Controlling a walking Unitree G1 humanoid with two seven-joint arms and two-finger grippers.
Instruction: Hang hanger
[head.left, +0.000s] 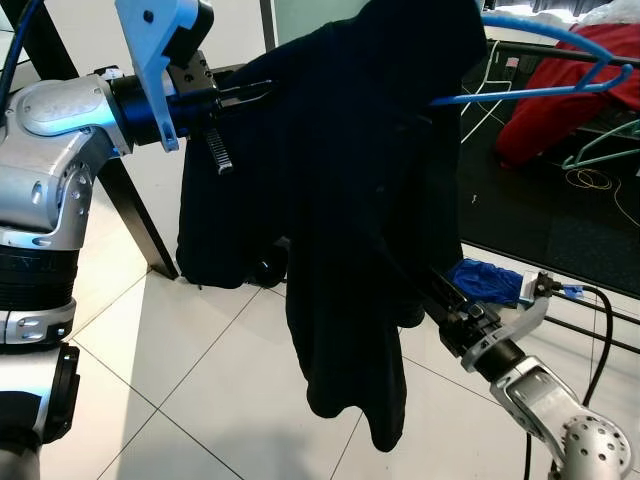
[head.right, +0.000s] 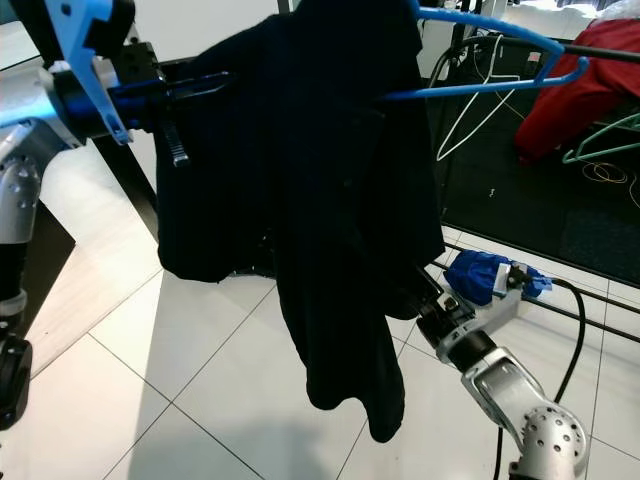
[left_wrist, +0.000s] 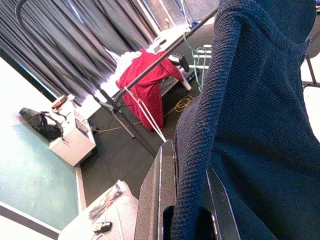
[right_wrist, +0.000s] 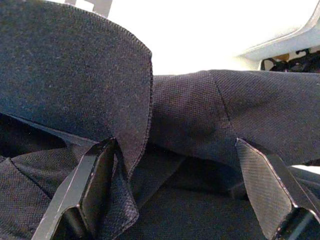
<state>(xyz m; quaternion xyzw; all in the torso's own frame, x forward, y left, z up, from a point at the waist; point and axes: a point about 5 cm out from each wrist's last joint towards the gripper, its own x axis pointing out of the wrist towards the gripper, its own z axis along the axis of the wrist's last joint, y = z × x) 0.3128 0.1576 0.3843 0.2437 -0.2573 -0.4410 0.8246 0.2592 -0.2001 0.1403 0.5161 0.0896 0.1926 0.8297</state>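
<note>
Two grippers at dark garment (head.left: 350, 230). Right gripper (right_wrist: 182, 187) low, fingers (right_wrist: 92, 185) spread apart, fabric folds lying between them. Left gripper (head.left: 262, 92) raised, fingers pinched on garment's shoulder edge. Garment draped on blue hanger (head.left: 560, 62), held up over white tiled floor (head.left: 190, 390). Blue cloth (head.left: 487, 280) on floor behind. Farther back, red garment (left_wrist: 150, 82) draped over furniture behind rack, seemingly with spare hangers alongside.

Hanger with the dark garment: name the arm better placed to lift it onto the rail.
Left. Its claw is raised, gripping the dark garment near the blue hanger; the right claw sits low, open in the hem.
</note>
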